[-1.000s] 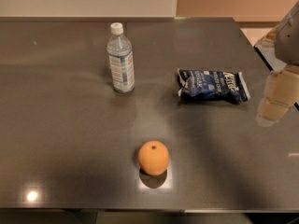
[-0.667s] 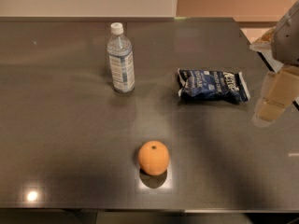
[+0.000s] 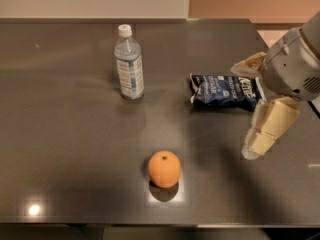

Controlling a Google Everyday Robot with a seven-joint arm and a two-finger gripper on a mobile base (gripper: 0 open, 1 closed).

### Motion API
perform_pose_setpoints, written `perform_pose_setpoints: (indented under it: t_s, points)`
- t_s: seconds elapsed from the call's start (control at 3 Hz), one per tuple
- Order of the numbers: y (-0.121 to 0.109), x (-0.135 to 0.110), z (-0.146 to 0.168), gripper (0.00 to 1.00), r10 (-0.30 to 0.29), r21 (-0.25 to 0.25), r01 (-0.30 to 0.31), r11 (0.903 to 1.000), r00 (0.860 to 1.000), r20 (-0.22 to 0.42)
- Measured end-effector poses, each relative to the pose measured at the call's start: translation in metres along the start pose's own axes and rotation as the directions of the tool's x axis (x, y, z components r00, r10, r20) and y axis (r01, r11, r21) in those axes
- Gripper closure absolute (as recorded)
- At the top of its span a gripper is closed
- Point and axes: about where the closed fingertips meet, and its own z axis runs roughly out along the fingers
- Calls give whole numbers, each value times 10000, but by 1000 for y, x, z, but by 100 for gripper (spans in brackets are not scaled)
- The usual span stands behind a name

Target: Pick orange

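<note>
The orange (image 3: pixel 163 168) is a small round fruit with a dark stem dot. It sits on the dark table (image 3: pixel 70 149) near the front edge, at the middle. My gripper (image 3: pixel 243 110) hangs at the right side above the table, to the right of the orange and farther back. Its two cream fingers (image 3: pixel 267 126) are spread apart, open and empty. It is not touching the orange.
A clear water bottle (image 3: pixel 129 64) with a white cap stands upright at the back left of the orange. A dark blue chip bag (image 3: pixel 223 90) lies at the back right, just left of the gripper. The table's front edge runs close below the orange.
The gripper has moved a little to the left, further in over the table. The orange, bottle and bag have not moved.
</note>
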Motion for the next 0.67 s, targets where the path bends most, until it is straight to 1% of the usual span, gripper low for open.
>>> perform_pose_setpoints:
  t_s: [0.33,0.67]
  points:
    - [21,-24,29,0,-596,-391,630,9972,9947,836]
    - [41,-39,60,0,-1031,-680,1133,9912,9849,1391]
